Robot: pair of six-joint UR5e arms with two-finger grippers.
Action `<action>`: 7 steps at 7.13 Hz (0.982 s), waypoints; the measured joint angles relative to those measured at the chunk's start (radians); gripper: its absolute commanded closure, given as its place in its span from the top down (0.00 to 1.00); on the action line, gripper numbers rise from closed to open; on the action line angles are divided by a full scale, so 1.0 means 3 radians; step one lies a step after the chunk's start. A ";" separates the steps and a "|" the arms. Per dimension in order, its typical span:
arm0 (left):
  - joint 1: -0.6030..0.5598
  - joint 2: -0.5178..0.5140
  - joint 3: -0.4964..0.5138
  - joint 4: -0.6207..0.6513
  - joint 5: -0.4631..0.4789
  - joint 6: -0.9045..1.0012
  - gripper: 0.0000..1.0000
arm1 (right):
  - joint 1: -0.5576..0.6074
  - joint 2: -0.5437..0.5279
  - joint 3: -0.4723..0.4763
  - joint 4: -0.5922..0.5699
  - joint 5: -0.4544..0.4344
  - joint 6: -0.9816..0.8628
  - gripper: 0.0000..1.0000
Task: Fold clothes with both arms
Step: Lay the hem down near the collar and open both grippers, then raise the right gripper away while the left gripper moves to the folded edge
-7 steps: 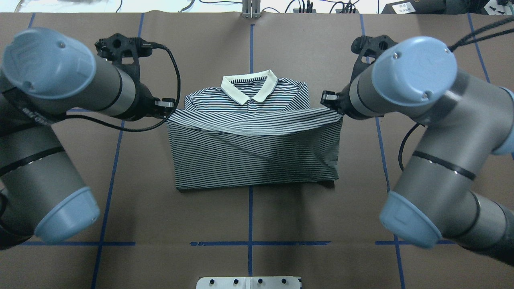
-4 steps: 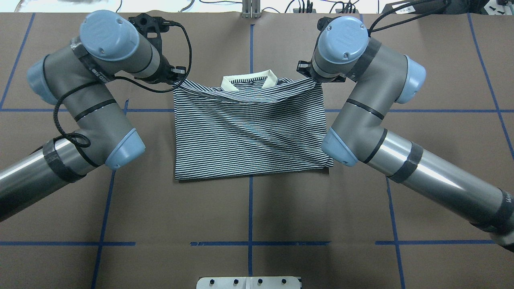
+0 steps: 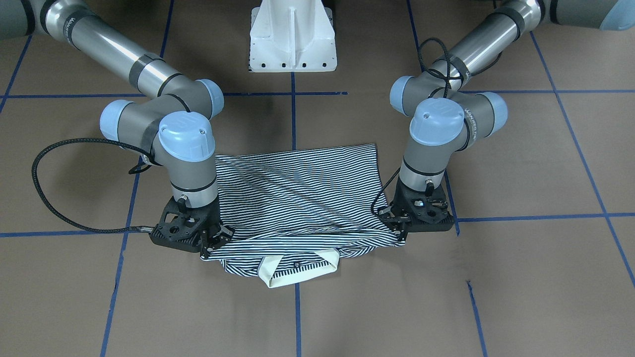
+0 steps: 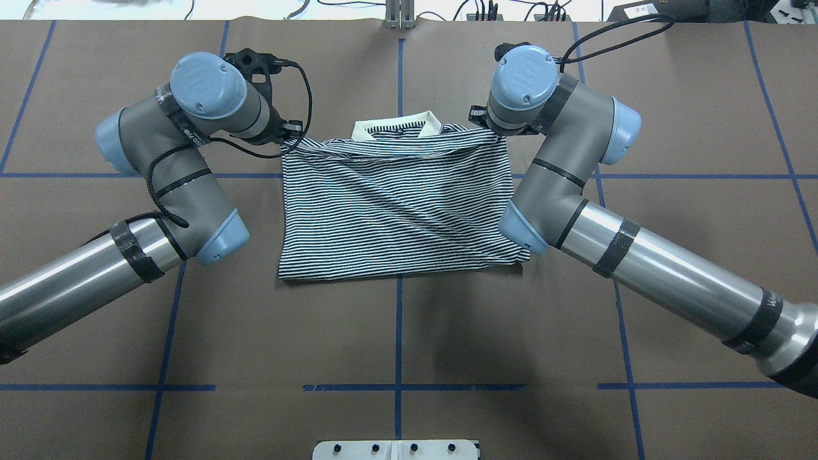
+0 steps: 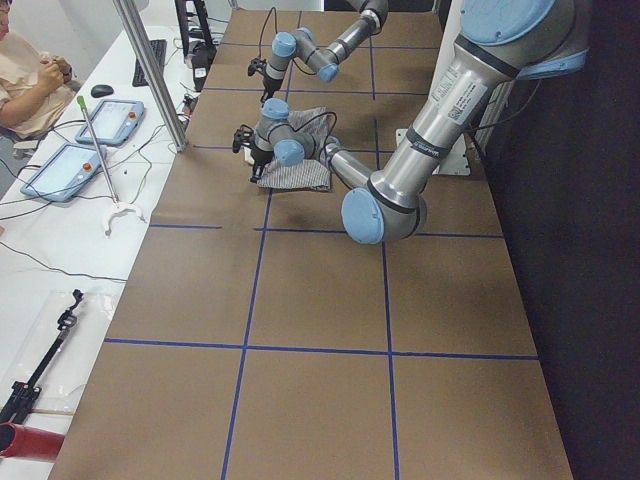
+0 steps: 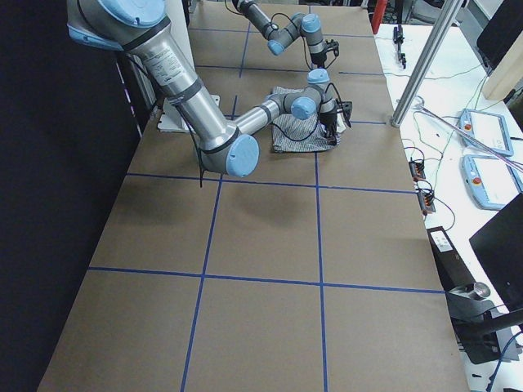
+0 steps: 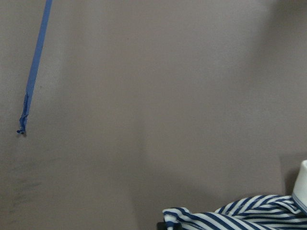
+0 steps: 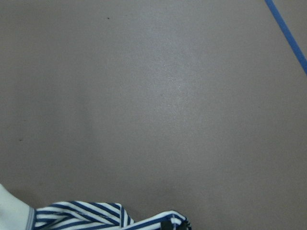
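Observation:
The striped polo shirt (image 4: 396, 204) (image 3: 297, 203) lies folded in half on the brown table. Its lower hem is drawn up over the chest, and only the cream collar (image 4: 361, 131) (image 3: 270, 275) and strips of the striped shoulders show past the fold. My left gripper (image 4: 287, 137) (image 3: 399, 230) is shut on the hem's corner at one shoulder. My right gripper (image 4: 487, 126) (image 3: 208, 245) is shut on the other corner. Both sit low at the table. Each wrist view shows a bunched striped corner (image 7: 230, 215) (image 8: 96, 215) at its bottom edge.
The white pedestal base (image 3: 292, 34) stands on the robot's side of the shirt. Blue tape lines (image 4: 397, 332) grid the table. A metal post (image 5: 150, 70) and a white side table with tablets (image 5: 60, 170) lie past the far edge, where a person (image 5: 20, 70) sits.
Both arms have carried the raised hem away from the robot and down. It now rests across the shoulders just short of the collar, and the fabric lies flatter.

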 measured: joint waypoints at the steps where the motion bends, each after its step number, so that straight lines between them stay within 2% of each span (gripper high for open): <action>1: 0.0033 0.0005 0.0006 -0.0011 0.0001 -0.0004 0.03 | 0.0005 -0.0009 -0.0018 0.0008 0.0000 -0.0056 0.00; 5: 0.0065 0.0023 0.0005 -0.0051 0.0002 -0.0021 0.06 | 0.0134 -0.0019 -0.0059 0.0016 -0.0003 -0.0249 0.00; 6: 0.0067 0.0030 0.0008 -0.0084 0.0002 -0.0024 0.78 | 0.0138 -0.0017 -0.0069 0.0016 -0.0003 -0.0258 0.99; 7: 0.0068 0.0039 0.0008 -0.0100 0.0002 -0.0018 1.00 | 0.0125 -0.0017 -0.0085 0.0017 -0.0008 -0.0268 1.00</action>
